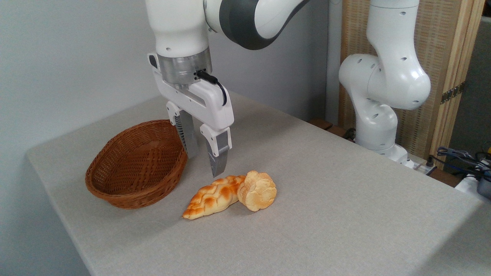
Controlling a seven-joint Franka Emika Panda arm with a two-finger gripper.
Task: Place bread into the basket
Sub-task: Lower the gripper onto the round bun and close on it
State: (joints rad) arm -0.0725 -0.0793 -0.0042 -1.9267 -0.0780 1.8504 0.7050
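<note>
1. Now my hand (204, 165) hangs empty above the surface (326, 199), fingers apart, between the basket (134, 170) and the bun (257, 190).
2. Down on the surface the bun leans against the loaf (213, 196), right of the basket, outside it.

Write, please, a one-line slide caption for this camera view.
Open gripper hovers above the table, between the empty basket and the bun touching a braided loaf.
</note>
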